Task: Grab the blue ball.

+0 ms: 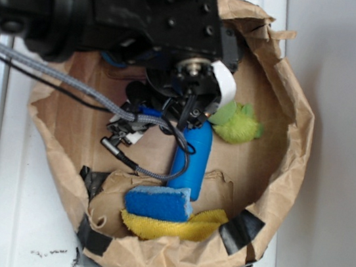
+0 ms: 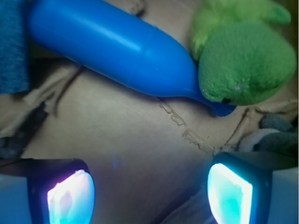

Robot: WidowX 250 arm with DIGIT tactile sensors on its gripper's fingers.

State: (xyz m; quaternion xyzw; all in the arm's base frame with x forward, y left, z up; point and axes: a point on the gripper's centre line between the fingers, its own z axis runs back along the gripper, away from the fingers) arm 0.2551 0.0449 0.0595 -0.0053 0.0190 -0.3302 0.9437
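The blue ball is hidden in both views. My gripper (image 2: 149, 196) is open low inside a brown paper bag (image 1: 274, 154), and only bare paper lies between its glowing fingertips (image 2: 70, 198). In the exterior view the gripper (image 1: 162, 105) hangs under the black arm, just left of a blue bottle (image 1: 191, 158). That bottle (image 2: 117, 46) lies across the top of the wrist view, its cap end against a green plush toy (image 2: 243, 60). A small grey-blue rough shape (image 2: 275, 123) shows at the right edge; I cannot tell what it is.
A blue sponge (image 1: 158, 204) rests on a yellow cloth (image 1: 175, 227) at the bag's near end. The green plush toy (image 1: 239, 125) lies to the right of the bottle. Crumpled bag walls, patched with black tape (image 1: 241, 229), ring everything. A braided cable (image 1: 72, 82) crosses the left side.
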